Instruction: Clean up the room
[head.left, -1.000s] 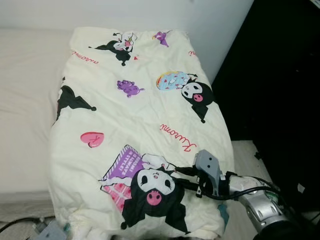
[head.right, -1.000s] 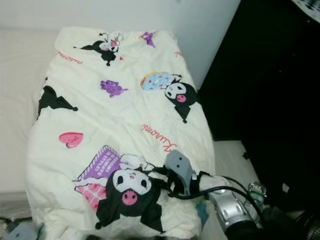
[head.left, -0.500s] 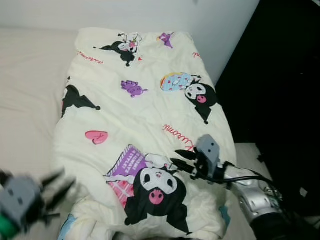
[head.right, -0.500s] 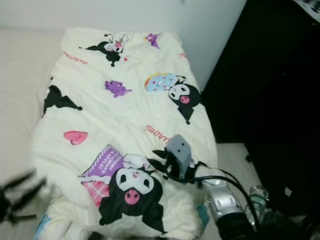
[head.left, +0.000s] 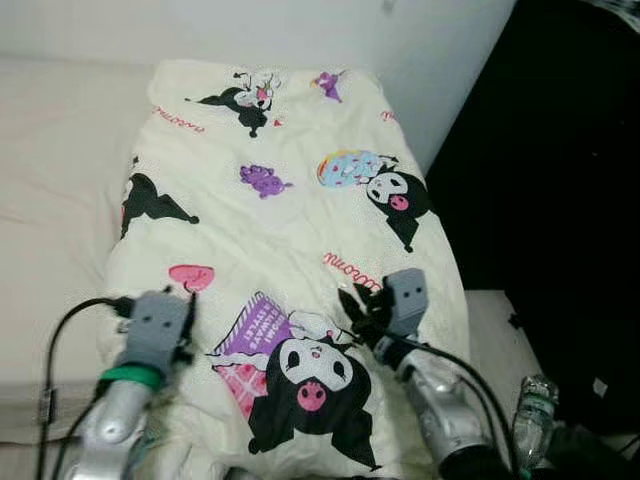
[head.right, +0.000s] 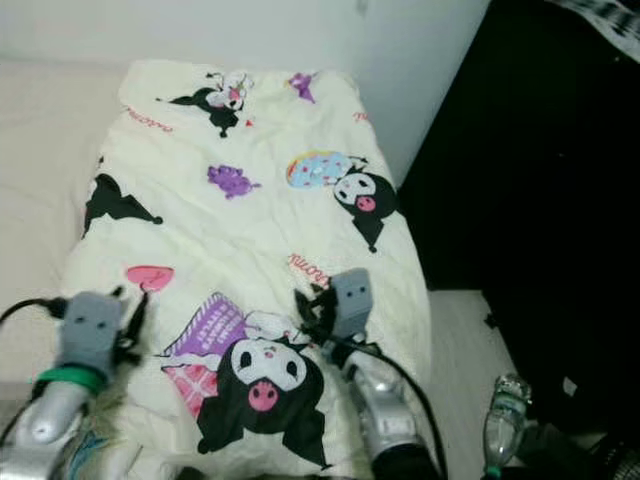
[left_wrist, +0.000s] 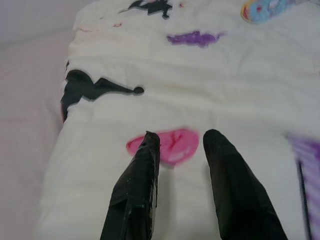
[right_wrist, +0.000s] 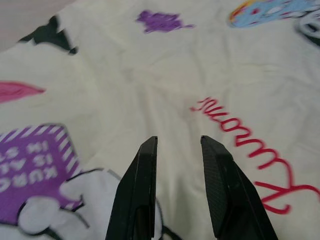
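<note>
A cream blanket (head.left: 280, 220) printed with black cartoon figures lies folded on the bed. My left gripper (head.left: 186, 300) is open at the blanket's left side. In the left wrist view its fingers (left_wrist: 142, 170) point at a pink heart print (left_wrist: 172, 145). My right gripper (head.left: 355, 305) is open too, low over the blanket's near right part beside the purple print. Its fingers (right_wrist: 142, 175) point towards the red script (right_wrist: 240, 132). Neither gripper holds anything.
The bare mattress sheet (head.left: 50, 180) stretches to the left of the blanket. A white wall (head.left: 430, 60) stands behind the bed, and dark furniture (head.left: 560, 150) stands close on the right. A clear water bottle (head.left: 535, 405) stands on the floor at the lower right.
My left arm has come up from the lower left to the blanket's left side near the pink heart. My right gripper has moved a little left and further onto the blanket.
</note>
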